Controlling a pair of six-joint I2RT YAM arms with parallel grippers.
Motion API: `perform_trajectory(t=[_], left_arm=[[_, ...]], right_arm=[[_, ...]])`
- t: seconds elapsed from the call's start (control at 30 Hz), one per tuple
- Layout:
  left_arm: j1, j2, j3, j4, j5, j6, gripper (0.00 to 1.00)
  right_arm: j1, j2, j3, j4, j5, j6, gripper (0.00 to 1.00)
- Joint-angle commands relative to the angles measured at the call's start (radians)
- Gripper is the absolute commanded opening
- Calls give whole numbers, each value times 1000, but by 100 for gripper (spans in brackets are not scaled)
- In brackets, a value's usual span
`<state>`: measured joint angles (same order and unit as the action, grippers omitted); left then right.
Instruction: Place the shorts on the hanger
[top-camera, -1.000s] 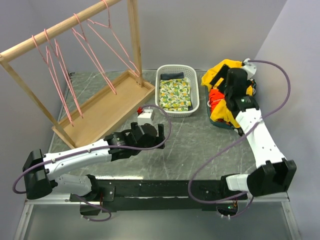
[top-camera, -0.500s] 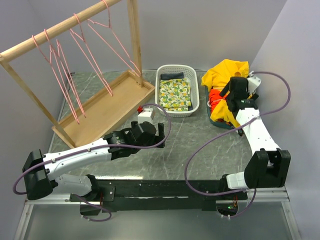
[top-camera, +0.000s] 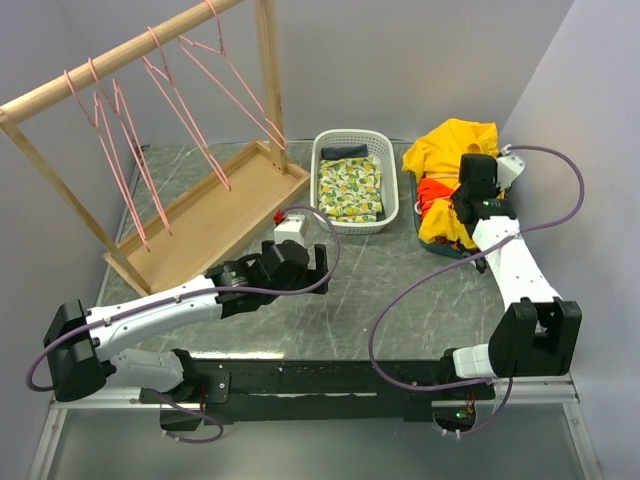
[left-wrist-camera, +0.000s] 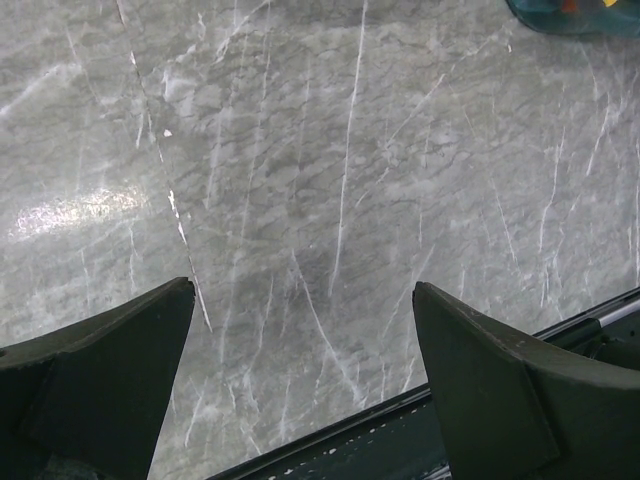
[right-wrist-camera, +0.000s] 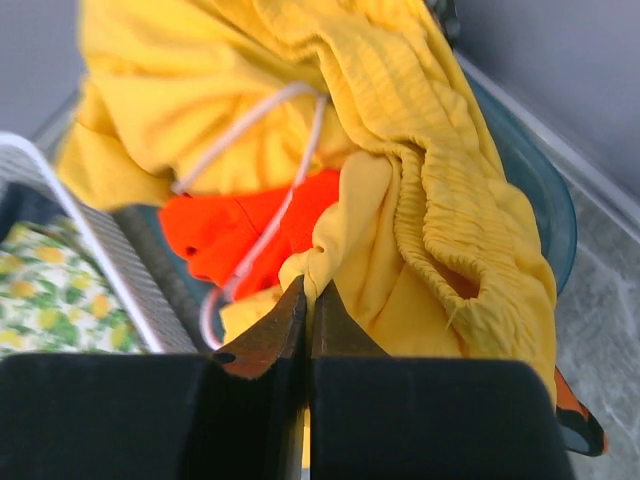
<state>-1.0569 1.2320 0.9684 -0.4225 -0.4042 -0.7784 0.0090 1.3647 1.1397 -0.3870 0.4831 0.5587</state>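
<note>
Now that my right gripper (right-wrist-camera: 308, 290) has reached down and closed on the shorts (right-wrist-camera: 250, 110), I can carry them to a hanger (top-camera: 248, 100); my left gripper (left-wrist-camera: 302, 290) waits open.

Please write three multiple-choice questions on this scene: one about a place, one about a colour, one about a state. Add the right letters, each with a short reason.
1. Where are the bright yellow fabric shorts?
A) in the white basket
B) on the wooden rack
C) in the teal plastic bin

2. What colour is the cloth lying with them in that bin?
A) orange-red
B) blue
C) white

3. In what state is the left end effector?
A) shut on a hanger
B) open above the grey marble table
C) shut on the shorts

Answers:
1 C, the shorts pile over the bin's rim.
2 A, the orange-red cloth shows between the yellow folds.
3 B, its fingers stand wide apart with only marble between them.
</note>
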Motion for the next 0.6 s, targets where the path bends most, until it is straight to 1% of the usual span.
perform_trajectory(t=[0.0,0.13,0.27,0.5,0.57], left_arm=[[12,-34,0,37,19,24,96],[18,-31,6,42,25,27,97],[21,-20,13,47,33,28,97],[25,-2,27,47,39,33,96],[28,1,30,48,42,34,97]], right_arm=[[-4,-113,124,16,20,7,0],[-4,-159,176,10,9,3,0],[-4,-179,239,5,32,-3,0],[-4,-130,435,-44,51,-26,0],[-4,-122,466,-44,57,-26,0]])
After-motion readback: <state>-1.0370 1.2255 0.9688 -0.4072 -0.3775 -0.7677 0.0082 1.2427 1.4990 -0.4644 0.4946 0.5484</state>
